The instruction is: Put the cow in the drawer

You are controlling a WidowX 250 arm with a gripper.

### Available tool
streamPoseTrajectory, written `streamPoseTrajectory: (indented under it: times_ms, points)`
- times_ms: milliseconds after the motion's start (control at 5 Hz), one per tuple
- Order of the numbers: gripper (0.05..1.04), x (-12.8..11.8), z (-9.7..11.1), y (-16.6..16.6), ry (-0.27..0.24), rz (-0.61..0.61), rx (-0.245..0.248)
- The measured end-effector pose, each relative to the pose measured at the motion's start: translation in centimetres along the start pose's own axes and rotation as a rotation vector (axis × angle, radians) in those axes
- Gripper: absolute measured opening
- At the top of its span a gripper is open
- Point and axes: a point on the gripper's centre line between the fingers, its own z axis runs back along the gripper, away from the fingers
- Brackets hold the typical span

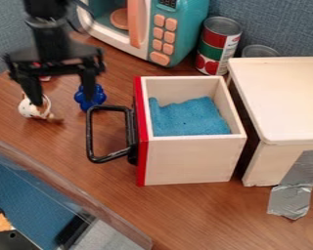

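Cabinet (283,100) stands at right, open drawer (189,158) beside it. Gripper (61,99) hangs upper left, fingers spread wide, holding nothing. Blue cloth (189,117) lies in drawer. Cow (30,110) lies by one fingertip, blue toy (90,100) by the other.

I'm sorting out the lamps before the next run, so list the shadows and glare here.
Camera view: deep shadow in the gap between the drawer and the pale cabinet; camera view: whitish sheen along the clear plastic rim at lower left; camera view: bright glints on the silver tape; camera view: cabinet top evenly lit, with no hard shadow across it.
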Motion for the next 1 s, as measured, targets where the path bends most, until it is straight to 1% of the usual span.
streamPoseTrajectory:
  times_ms: [200,400,600,800,1000]
  points:
    - [1.0,1.4,-0.9,1.5,-0.034,0.059,0.031]
    - [1.0,2.9,-2.6,2.8,-0.062,0.126,0.073]
    - [1.0,4.5,-2.6,3.3,-0.082,0.174,0.077]
    - [1.0,6.4,-3.3,4.7,-0.085,0.247,0.089]
    - [1.0,7.0,-4.7,5.3,-0.058,0.271,0.122]
